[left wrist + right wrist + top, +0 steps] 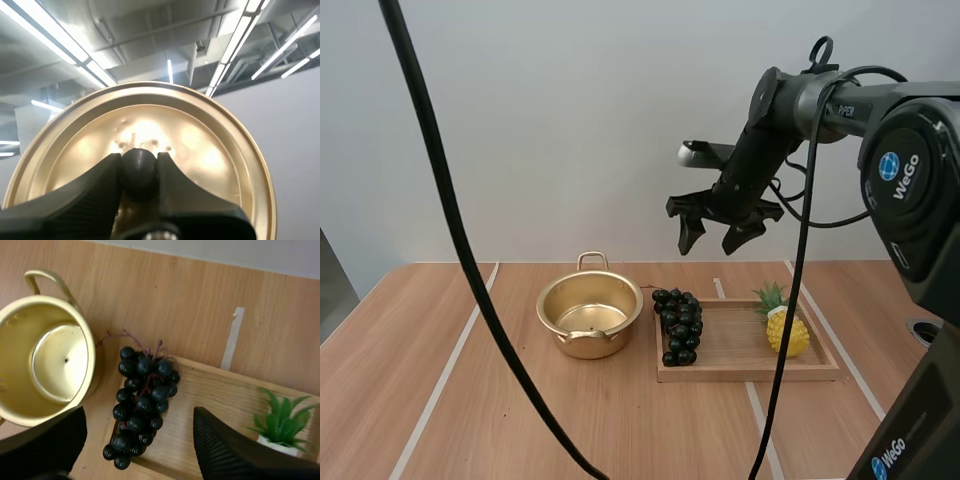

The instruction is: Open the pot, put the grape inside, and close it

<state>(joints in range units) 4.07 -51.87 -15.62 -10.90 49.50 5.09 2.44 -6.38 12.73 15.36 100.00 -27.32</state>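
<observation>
Gold pot (590,313) sits open on the wooden desk (380,350) in the high view, no lid on it, nothing inside. Wooden tray (745,350) lies just beside the pot. Bunch of dark grapes (679,325) lies on the tray end nearest the pot, close to the pot wall; cannot tell if they touch. Toy pineapple (784,325) stands on the tray end far from the pot. Right gripper (720,235) hangs high above the tray, up and off to the side of the pot, fingers (689,232) spread wide and empty.

Left wrist view: left gripper (139,167) has its fingers (95,195) pinched on the black knob (139,172) of the gold lid (150,125). Lid's knob side faces the camera, lid held up away from the pot.

Right wrist view, looking down: pot open, shiny base bare, one loop handle showing. Grapes just beside the pot on the tray's near end, stems pointing away from the camera. Pineapple's green leaves at the tray end far from the pot. Ribbed fingers stand wide apart above the grapes, nothing between them, not touching the bunch.
</observation>
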